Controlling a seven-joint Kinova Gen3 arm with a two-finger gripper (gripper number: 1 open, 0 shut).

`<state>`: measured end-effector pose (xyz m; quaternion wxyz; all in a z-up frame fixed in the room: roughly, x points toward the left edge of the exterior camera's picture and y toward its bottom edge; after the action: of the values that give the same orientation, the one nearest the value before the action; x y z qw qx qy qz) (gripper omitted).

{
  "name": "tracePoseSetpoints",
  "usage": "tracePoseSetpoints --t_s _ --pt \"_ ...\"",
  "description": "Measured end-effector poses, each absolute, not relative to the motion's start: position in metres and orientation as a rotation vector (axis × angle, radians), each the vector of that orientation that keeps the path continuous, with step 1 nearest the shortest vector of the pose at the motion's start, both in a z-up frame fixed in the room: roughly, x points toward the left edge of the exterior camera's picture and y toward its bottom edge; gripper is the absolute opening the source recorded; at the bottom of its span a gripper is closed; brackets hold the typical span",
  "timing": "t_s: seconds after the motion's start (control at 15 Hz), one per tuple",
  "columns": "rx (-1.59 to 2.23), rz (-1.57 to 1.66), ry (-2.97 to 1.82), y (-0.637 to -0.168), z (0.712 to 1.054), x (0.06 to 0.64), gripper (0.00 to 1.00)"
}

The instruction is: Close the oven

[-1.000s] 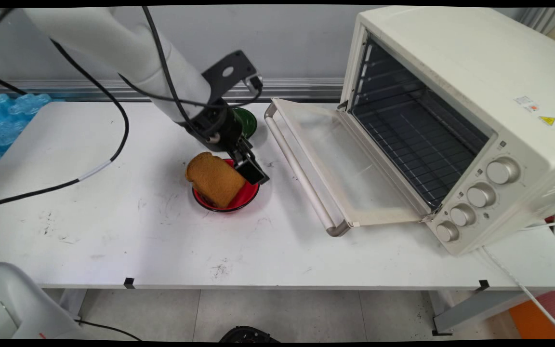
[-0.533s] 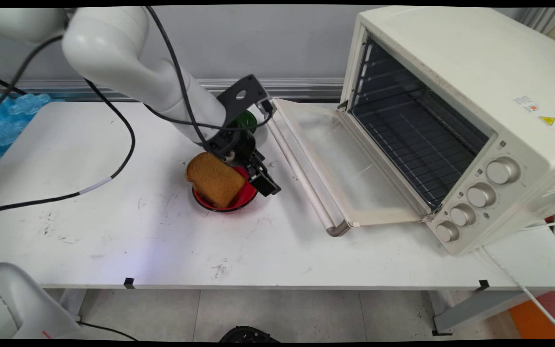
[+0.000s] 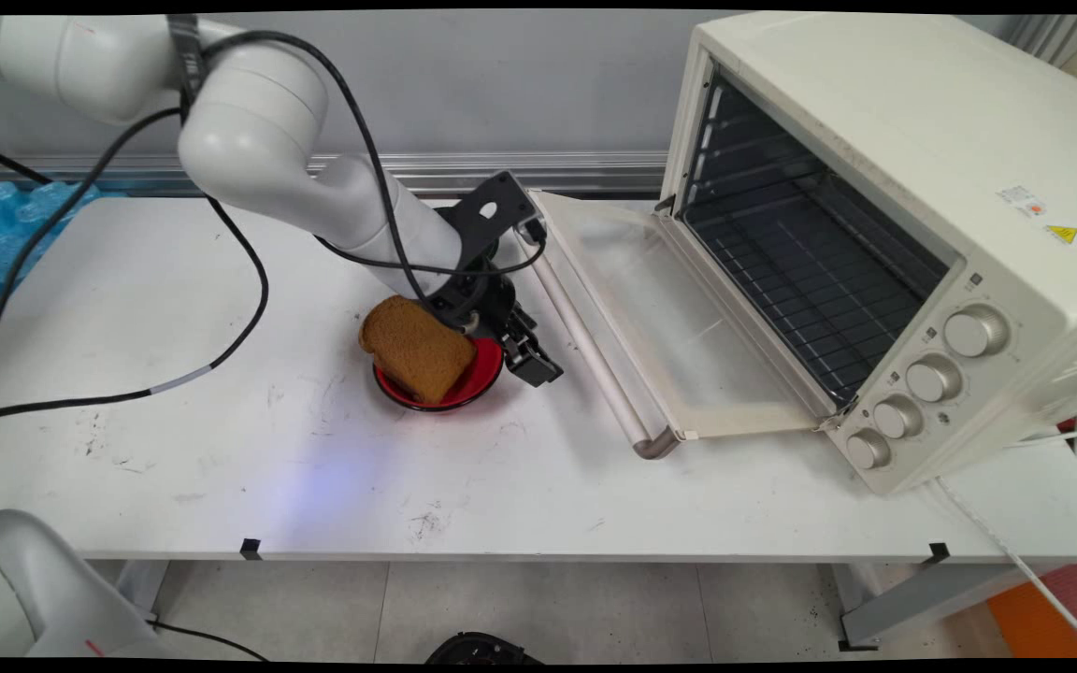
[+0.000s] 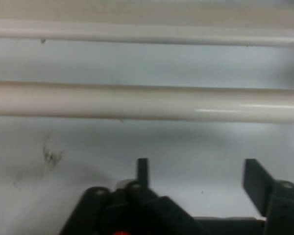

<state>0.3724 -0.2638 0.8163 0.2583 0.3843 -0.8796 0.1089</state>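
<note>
In the main view the white arm (image 3: 314, 178) came in from the upper left and sloped down to the right, its wrist bent low over the white table (image 3: 221, 449). The gripper (image 3: 537, 365) pointed down and rightward, just off the right rim of the red bowl (image 3: 473, 388), between the bowl and the handle bar (image 3: 585, 336) of the toaster oven's open door (image 3: 679, 308). A brown slice of bread (image 3: 417, 348) leaned in the bowl, tilted, its upper edge beside the wrist. The toaster oven (image 3: 894, 215) stood at the right with its cavity open. Compared with a second earlier, the gripper had moved right, from over the bowl's inside to past its rim, and the arm's elbow had swung further into view; the bread and bowl lay as before. The green dish behind the wrist, visible earlier, was now covered by the arm.

In the hand view the gripper (image 4: 198, 178) rose from the bottom edge with its two fingers (image 4: 142, 171) standing apart, holding nothing, bare table between them. The door's handle bar (image 4: 147, 102) ran across just ahead.
</note>
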Motion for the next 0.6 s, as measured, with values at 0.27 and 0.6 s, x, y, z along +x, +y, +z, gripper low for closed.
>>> tracePoseSetpoints --t_s 0.27,0.6 --pt "1.028 0.301 -2.372 -0.271 0.804 0.369 0.0" --pt "1.017 0.313 -2.358 -0.281 0.791 0.366 0.0"
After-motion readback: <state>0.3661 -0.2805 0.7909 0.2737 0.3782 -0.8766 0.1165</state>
